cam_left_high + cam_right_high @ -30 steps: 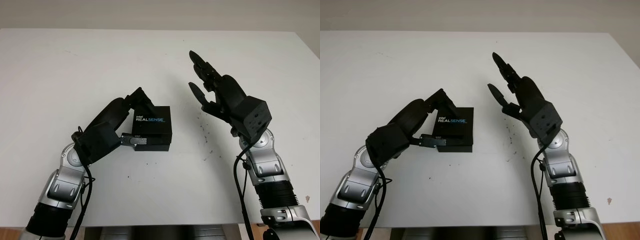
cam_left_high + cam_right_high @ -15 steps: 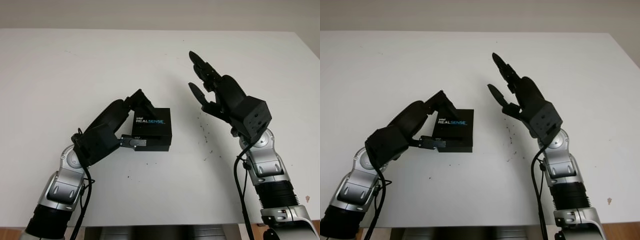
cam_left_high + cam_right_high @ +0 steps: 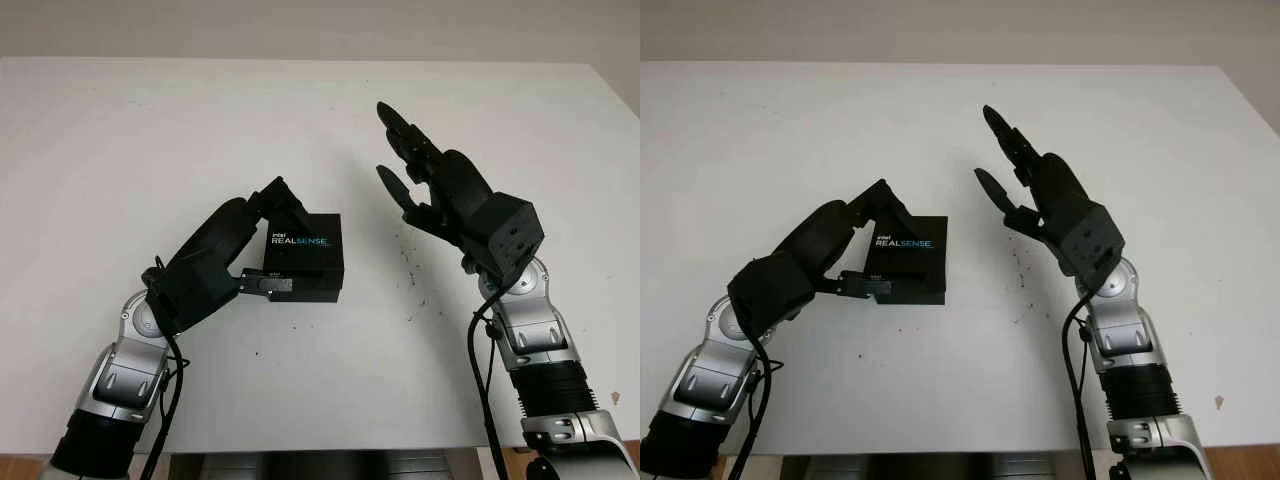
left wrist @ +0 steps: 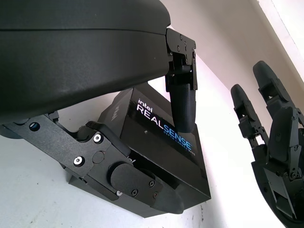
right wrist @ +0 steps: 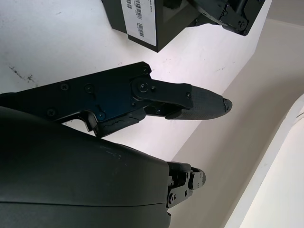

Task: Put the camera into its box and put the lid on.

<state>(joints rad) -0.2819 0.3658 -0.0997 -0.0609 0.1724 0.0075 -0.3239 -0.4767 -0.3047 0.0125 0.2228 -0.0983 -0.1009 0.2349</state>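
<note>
Evidently late in the task: the black box (image 3: 305, 256) sits closed on the white tabletop (image 3: 150, 130) near its middle, lid (image 3: 303, 240) on, camera presumably inside. Left hand (image 3: 262, 243) grips the box, one finger over the lid's far edge, thumb against the near side. Right hand (image 3: 415, 170) hovers open, raised, just beside the box. Next move, by my reading: check the lid sits flush, then release the left hand.

Left black three-finger hand (image 3: 262, 240) clamped at 9 o'clock; right black three-finger hand (image 3: 415, 170) open, raised at 2 o'clock.
</note>
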